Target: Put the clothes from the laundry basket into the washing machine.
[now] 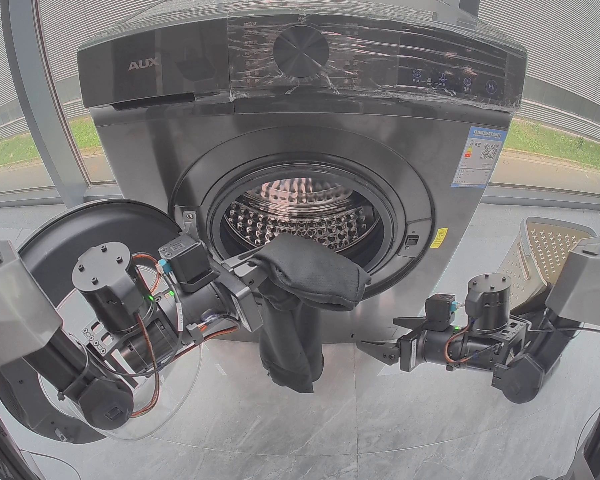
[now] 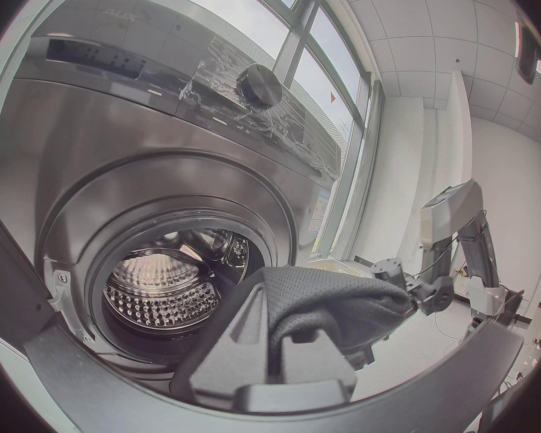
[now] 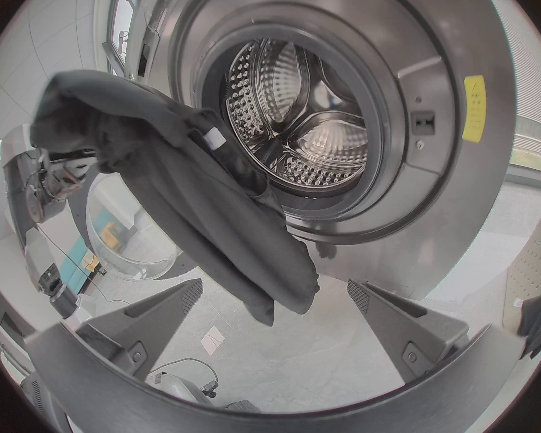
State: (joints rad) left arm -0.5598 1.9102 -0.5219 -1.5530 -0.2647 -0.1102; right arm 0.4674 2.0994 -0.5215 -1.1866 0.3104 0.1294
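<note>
A dark grey garment [image 1: 300,295] hangs from my left gripper [image 1: 255,271], which is shut on it just in front of the lower rim of the washing machine [image 1: 440,168] opening. Its upper fold bulges toward the drum [image 1: 300,211] and a long part dangles down to near the floor. In the left wrist view the cloth [image 2: 336,302] drapes over the fingers [image 2: 246,338]. The right wrist view shows the garment [image 3: 204,199] hanging before the open drum [image 3: 294,121]. My right gripper [image 1: 373,353] is open, low to the right of the garment, holding nothing. The laundry basket [image 1: 547,255] stands at the right.
The machine's round door [image 1: 80,235] is swung open on the left, behind my left arm. Grey tiled floor [image 1: 353,421] lies in front of the machine. Windows run behind and beside it.
</note>
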